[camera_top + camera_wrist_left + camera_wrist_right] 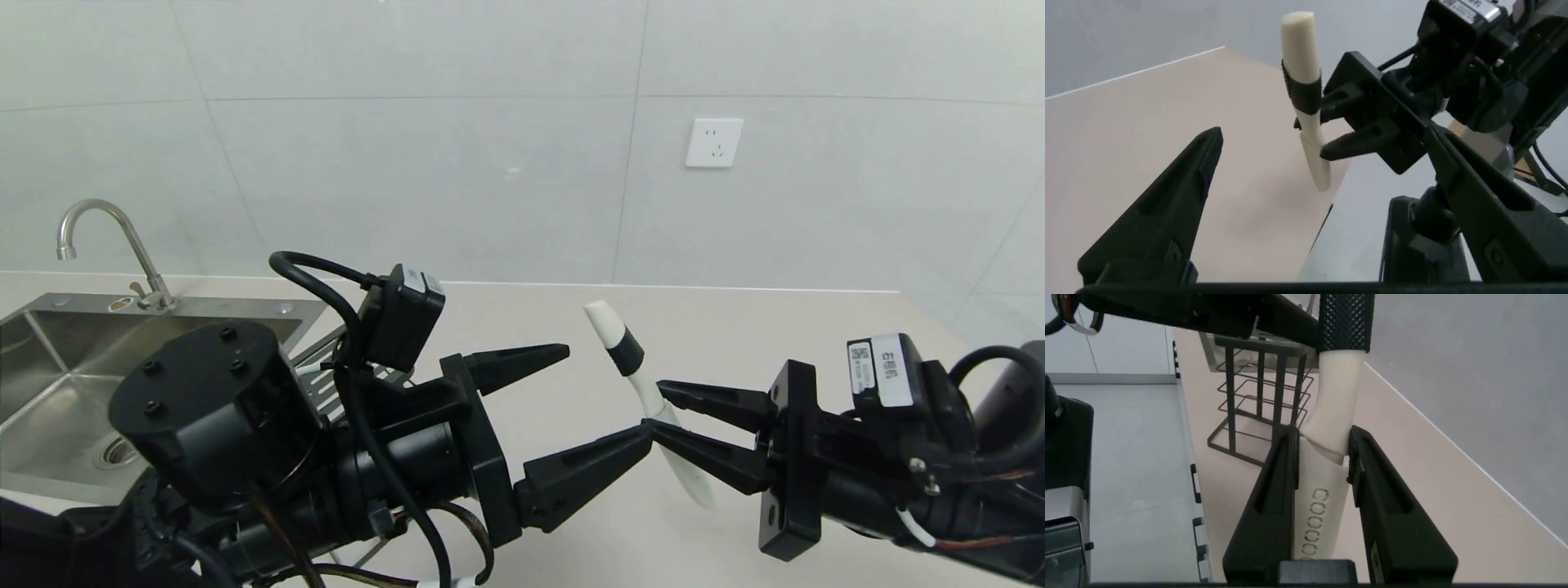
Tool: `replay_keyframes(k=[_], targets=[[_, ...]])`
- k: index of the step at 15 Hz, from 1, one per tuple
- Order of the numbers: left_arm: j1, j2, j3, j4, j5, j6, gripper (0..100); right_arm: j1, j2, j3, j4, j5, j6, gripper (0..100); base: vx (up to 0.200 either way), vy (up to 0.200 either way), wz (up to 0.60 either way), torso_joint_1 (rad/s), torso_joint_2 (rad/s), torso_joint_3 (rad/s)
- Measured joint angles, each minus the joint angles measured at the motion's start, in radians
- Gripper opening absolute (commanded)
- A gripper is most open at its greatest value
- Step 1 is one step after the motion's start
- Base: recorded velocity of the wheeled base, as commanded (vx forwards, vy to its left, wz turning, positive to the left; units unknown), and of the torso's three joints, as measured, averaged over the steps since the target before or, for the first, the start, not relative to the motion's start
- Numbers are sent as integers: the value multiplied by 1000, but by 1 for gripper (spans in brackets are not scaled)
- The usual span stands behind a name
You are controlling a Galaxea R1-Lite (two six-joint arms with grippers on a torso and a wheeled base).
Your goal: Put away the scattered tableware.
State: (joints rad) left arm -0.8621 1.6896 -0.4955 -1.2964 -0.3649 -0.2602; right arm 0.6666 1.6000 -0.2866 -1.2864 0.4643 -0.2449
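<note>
Right gripper (657, 404) pinching white utensil (624, 351) around its middle, left gripper (606, 392) wide open alongside: risks pivoting loose, dropping onto countertop (735, 327).

sink (65, 359) cropped left, rack (322, 351) mostly hidden

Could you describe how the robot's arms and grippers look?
Both are matte black. The left gripper and the right gripper have long, tapered, pointed jaws on flat plates. A boxy camera with white labels sits on each wrist, and black cables loop beside it.
</note>
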Motion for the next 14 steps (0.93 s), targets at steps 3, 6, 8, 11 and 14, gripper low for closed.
replay_keyframes(k=[3,6,8,11,14], targets=[[3,21,-26,-70,1,-3,100,4,38,-59,0,0,1,0,0,0,0,0,0,0],[10,42,-46,-134,1,-26,100,26,74,-111,-2,0,20,0,0,0,0,0,0,0],[9,60,-59,-171,1,-28,100,32,92,-134,-4,0,23,0,0,0,0,0,0,0],[11,96,-94,-235,16,-30,100,35,106,-163,-4,-1,29,0,0,0,0,0,0,0],[11,125,-114,-271,23,-37,100,34,111,-194,-13,-24,57,0,0,0,0,0,0,0]])
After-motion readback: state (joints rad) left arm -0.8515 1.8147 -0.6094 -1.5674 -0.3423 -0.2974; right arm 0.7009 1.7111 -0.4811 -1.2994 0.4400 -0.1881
